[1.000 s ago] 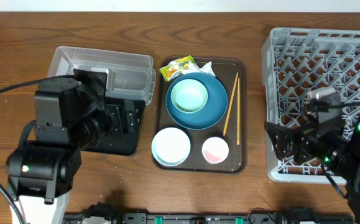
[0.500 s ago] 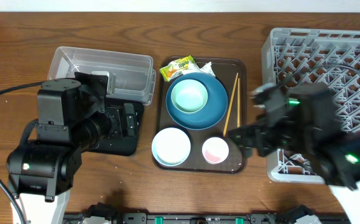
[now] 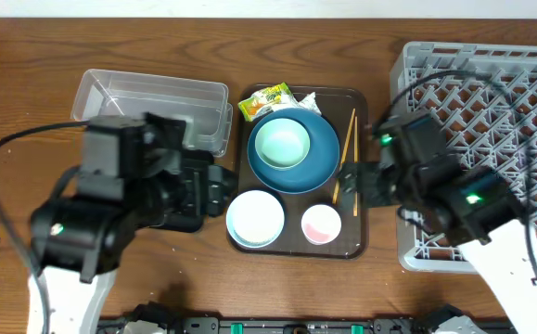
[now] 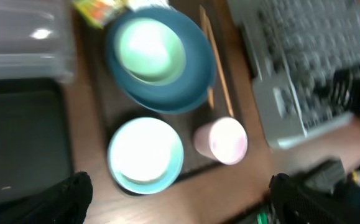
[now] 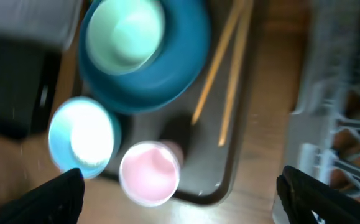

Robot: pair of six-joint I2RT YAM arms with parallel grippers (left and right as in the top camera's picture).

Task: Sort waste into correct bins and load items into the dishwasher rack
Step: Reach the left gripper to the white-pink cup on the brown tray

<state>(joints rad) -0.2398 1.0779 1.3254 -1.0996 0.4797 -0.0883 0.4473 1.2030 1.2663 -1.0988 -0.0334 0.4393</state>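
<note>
On the brown serving tray [image 3: 296, 249] a mint-green bowl [image 3: 282, 144] sits inside the blue bowl [image 3: 322, 160]. In front stand the white bowl [image 3: 254, 218] and the pink cup [image 3: 322, 223]. The chopsticks [image 3: 346, 153] lie along the tray's right side. The yellow-green wrapper [image 3: 265, 99] and white tissue [image 3: 307, 98] lie at its back edge. I cannot make out rice grains. My left gripper [image 3: 214, 184] is open and empty beside the white bowl [image 4: 143, 152]. My right gripper [image 3: 351, 183] is open and empty over the tray's right edge, above the pink cup [image 5: 148, 174].
The clear tub [image 3: 147, 104] stands at the back left. The black tray [image 3: 186, 218] in front of it is mostly hidden under my left arm. The grey dishwasher rack [image 3: 491, 93] fills the right side, with my right arm partly over its front left corner.
My right arm has swung left from over the rack to the tray's right edge. My left arm has shifted right toward the tray. No object has moved.
</note>
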